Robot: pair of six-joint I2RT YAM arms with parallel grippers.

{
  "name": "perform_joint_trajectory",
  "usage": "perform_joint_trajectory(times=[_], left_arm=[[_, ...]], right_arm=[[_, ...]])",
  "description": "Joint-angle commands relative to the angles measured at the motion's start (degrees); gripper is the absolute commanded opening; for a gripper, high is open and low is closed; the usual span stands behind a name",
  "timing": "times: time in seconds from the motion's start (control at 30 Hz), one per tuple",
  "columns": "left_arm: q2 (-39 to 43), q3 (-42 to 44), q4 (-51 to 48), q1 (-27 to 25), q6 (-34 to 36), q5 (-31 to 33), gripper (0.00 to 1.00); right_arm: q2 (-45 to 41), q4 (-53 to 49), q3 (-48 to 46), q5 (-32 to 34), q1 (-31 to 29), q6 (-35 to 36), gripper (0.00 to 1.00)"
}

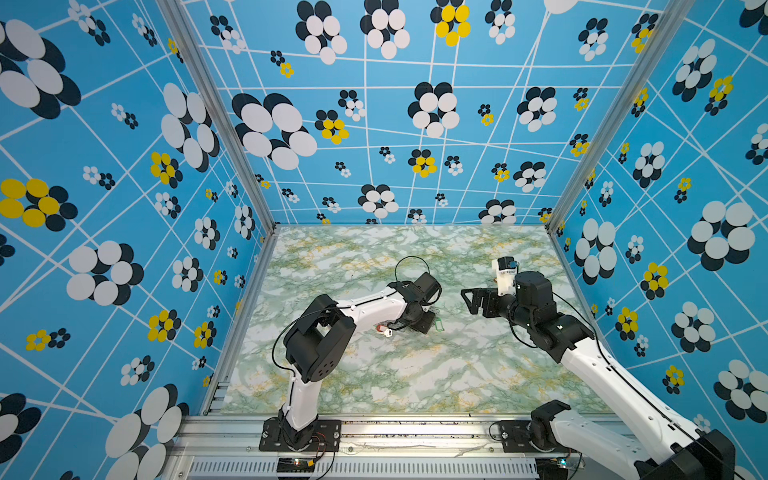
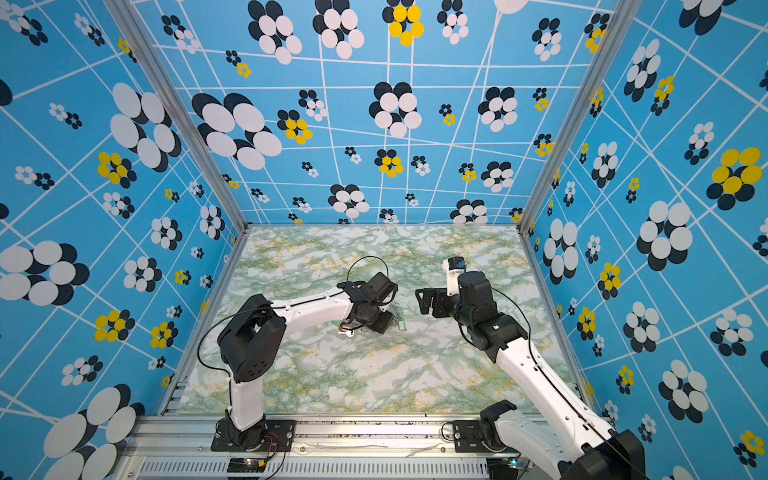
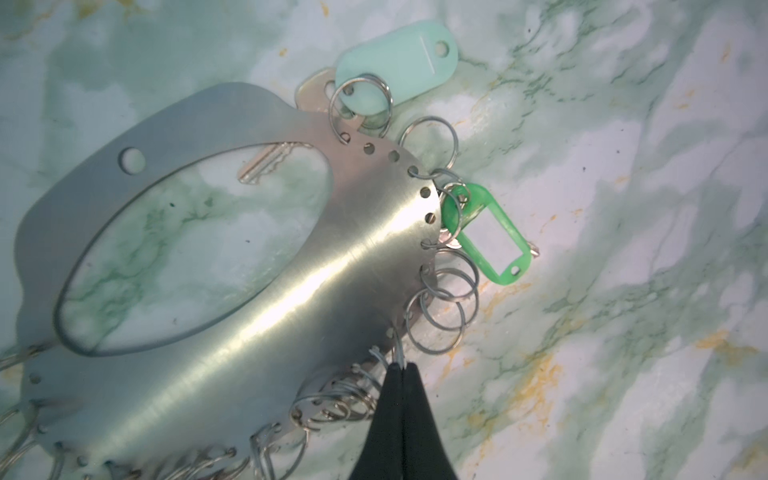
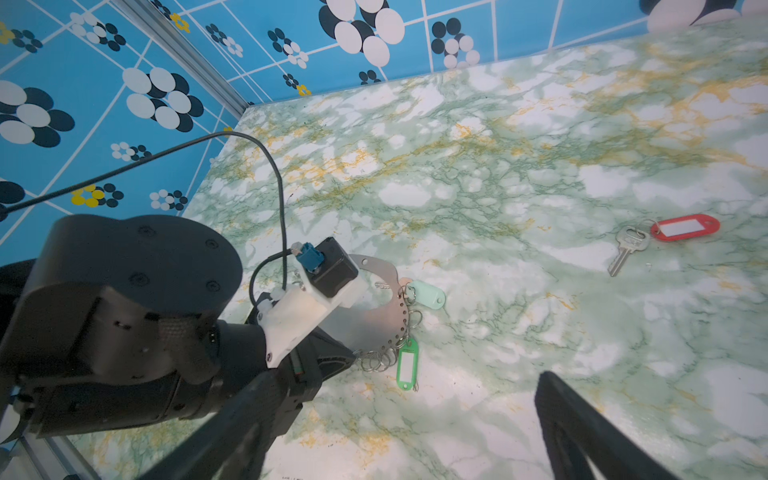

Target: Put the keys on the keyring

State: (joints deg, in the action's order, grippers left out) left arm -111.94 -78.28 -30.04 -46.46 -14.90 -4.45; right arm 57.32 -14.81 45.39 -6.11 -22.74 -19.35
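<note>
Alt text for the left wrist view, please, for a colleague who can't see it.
The shut left tool pinches a small wire ring on the rim of the grey keyring, on the marble table. A teal tag and a green tag sit on rings at that rim; a silver key shows through the plate's oval cutout.

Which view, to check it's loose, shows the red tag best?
Right wrist: the red tag lies whole, clear of the keyring. Both top views show only a tiny red speck; the left wrist view misses it.
</note>
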Motion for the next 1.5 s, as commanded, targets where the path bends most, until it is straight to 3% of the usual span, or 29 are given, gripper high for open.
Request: perform_joint_trajectory(times=[0.0, 0.33, 0.53, 0.73, 0.97, 1.2, 1.47], left_arm=[[1.4, -1.0, 0.8, 0.7, -1.8, -1.4, 0.01], [9.1, 4.5, 5.6, 1.5, 1.5, -8.9, 0.00], [17.5, 5.8, 4.9, 0.9, 11.0, -12.1, 0.00], [25.1, 3.6, -1.1, -0.9, 21.0, -10.5, 0.00], [29.8, 2.3, -3.9, -1.4, 23.6, -9.3, 0.00], [31.7, 0.9, -4.8, -2.2, 25.4, -9.9, 0.00], [32.6, -0.3, -4.3, -3.1, 26.6, -11.5, 0.00]], right_arm=[[-1.0, -0.7, 0.3, 1.0, -0.4, -0.4, 0.99], [-0.6, 0.2, -0.5, 0.3, -0.4, -0.8, 0.99], [-1.2, 0.8, 0.0, -1.3, -0.4, 1.4, 0.99], [-1.7, 1.3, 1.6, -7.5, -0.3, 4.9, 0.99], [-1.6, 0.1, 3.1, -18.5, -0.4, 7.2, 0.99], [-4.7, -2.7, 3.0, -25.1, -1.8, 12.9, 0.97], [-2.9, -4.9, 4.0, -18.9, -7.0, 15.8, 0.84]])
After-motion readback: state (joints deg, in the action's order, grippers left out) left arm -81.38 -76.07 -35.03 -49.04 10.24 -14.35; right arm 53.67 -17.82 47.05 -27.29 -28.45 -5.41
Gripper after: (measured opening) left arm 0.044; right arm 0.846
